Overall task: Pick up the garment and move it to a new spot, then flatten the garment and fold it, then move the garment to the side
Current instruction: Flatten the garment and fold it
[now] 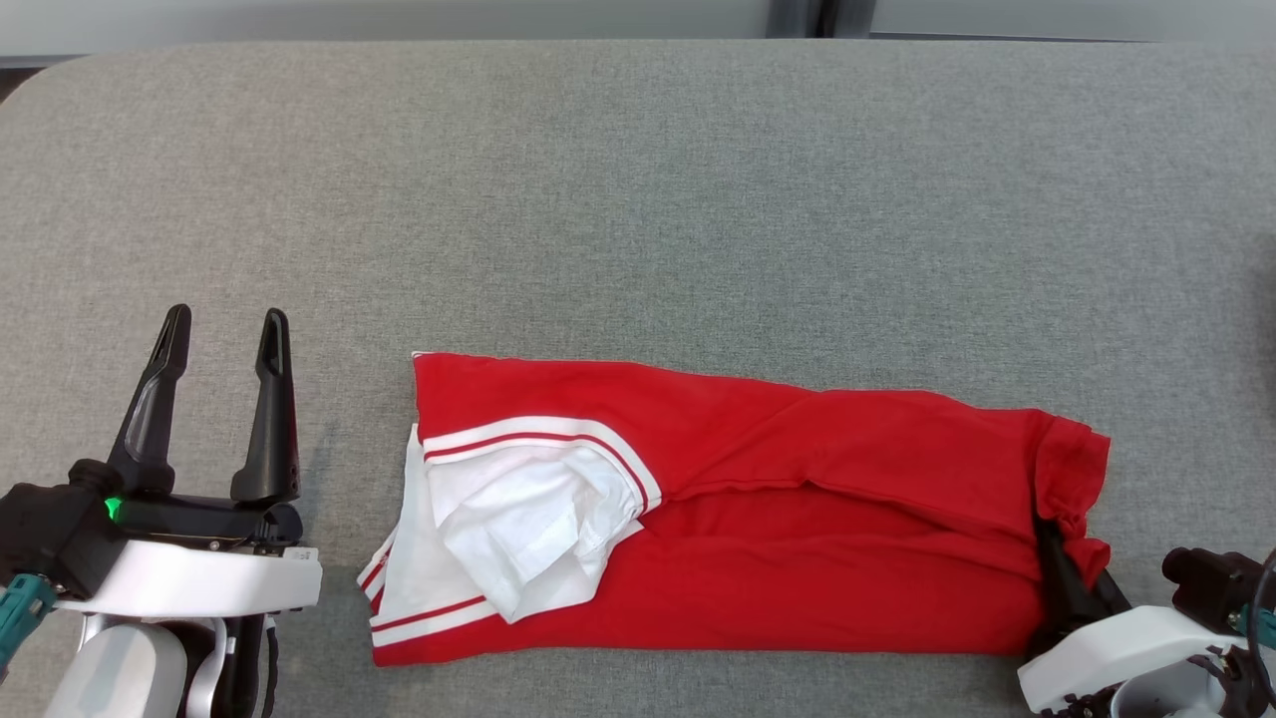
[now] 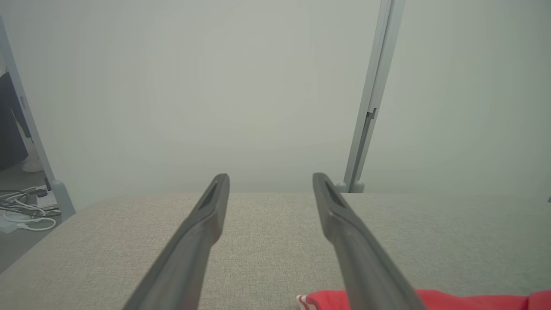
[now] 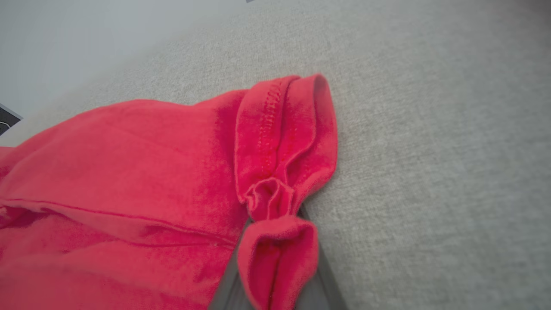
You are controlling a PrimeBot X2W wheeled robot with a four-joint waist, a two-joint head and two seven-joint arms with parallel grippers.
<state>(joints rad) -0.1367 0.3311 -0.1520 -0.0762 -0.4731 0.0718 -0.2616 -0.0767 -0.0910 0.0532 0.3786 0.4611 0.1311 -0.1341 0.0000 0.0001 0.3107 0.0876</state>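
Note:
The garment (image 1: 758, 499) is a red shirt with white, red-striped trim and white lining at its left end, lying folded lengthwise on the grey table (image 1: 638, 199). At the garment's right end my right gripper (image 1: 1055, 543) is shut on a bunched red hem. The right wrist view has that pinched fold of the garment (image 3: 275, 202) wrapped over the grey fingers (image 3: 228, 292). My left gripper (image 1: 221, 339) stands open to the left of the garment, apart from it. Between its dark fingers (image 2: 206, 232) in the left wrist view lies bare table, with a red corner of the garment (image 2: 430, 299) at the bottom right.
The table's far edge (image 1: 638, 42) runs along the top, with a pale wall behind. A grey frame post (image 2: 370, 107) stands beyond the table. Cables (image 2: 26, 206) lie on the floor off the table's left corner.

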